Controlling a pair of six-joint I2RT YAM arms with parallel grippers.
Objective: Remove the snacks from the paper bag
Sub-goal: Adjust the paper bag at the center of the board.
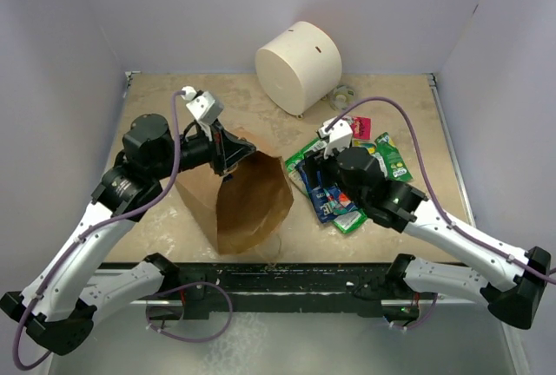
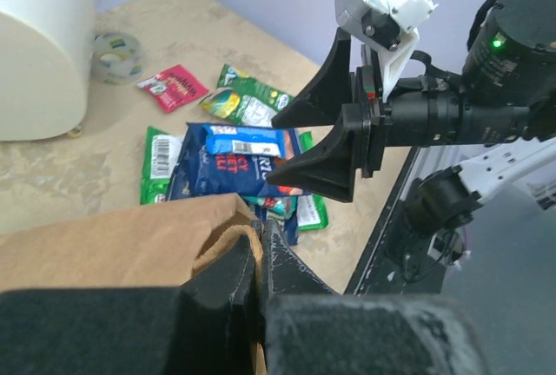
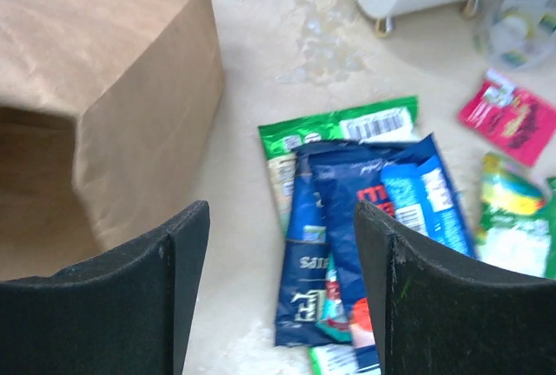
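The brown paper bag (image 1: pixel 252 206) lies on its side, mouth toward the near edge. My left gripper (image 1: pixel 228 167) is shut on the bag's rim (image 2: pixel 228 234) at its top edge; its fingertips (image 2: pixel 261 229) pinch the paper. The snacks lie outside the bag to its right: overlapping dark blue and green packets (image 1: pixel 326 191), a small red packet (image 1: pixel 360 126) and a green packet (image 1: pixel 391 156). My right gripper (image 1: pixel 314 160) is open and empty, hovering above the near left edge of the blue packets (image 3: pixel 373 227), between them and the bag (image 3: pixel 104 88).
A big white cylinder (image 1: pixel 298 67) stands at the back centre, with a small clear tape roll (image 1: pixel 341 95) beside it. Pale lavender walls close in the tabletop on three sides. The right arm reaches close to the left gripper (image 2: pixel 434 115).
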